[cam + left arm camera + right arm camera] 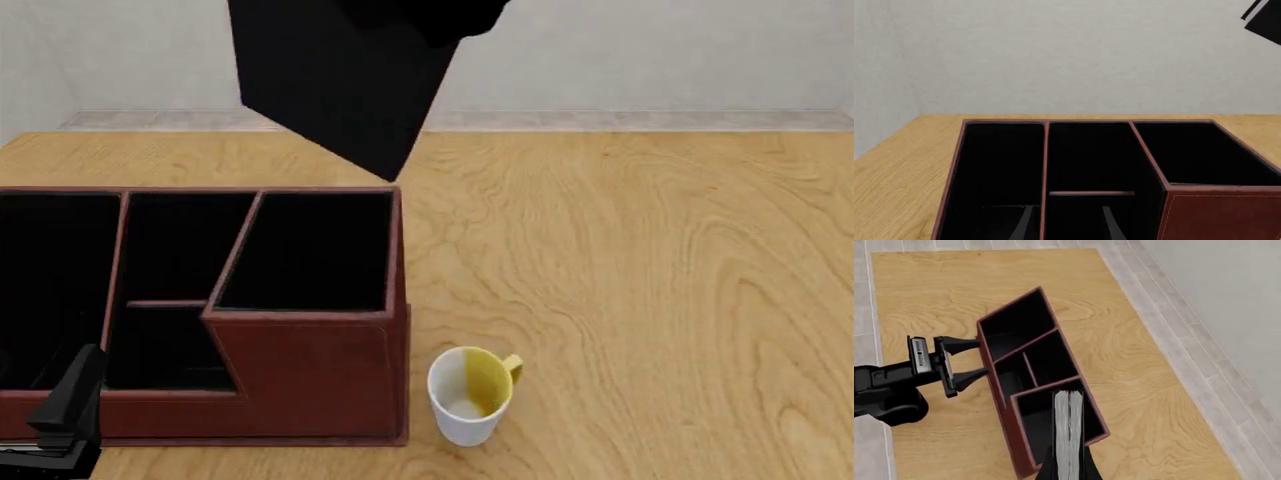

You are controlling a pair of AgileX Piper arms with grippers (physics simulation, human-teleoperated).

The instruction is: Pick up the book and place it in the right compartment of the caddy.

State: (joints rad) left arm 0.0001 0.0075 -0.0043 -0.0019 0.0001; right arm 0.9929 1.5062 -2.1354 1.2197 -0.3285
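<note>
Jaws, right gripper [1069, 472]: clenched on the book [1069, 427], held on edge, airborne, page edges facing the wrist camera, long axis pointing down toward the right compartment [310, 250] of the caddy [314, 375]. Jaws, left gripper [973, 360]: released, empty, low at the caddy's near wall beside the left-hand compartments. Right arm nearer. Mug [469, 394]: on the bench [641, 260], just right of the caddy, outside the likely descent path.

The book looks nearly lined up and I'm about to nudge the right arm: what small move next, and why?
Probably lower it straight down. The right hand holds the book on edge, in the air above the caddy's right compartment, not yet inside; a corner points at the opening.
</note>
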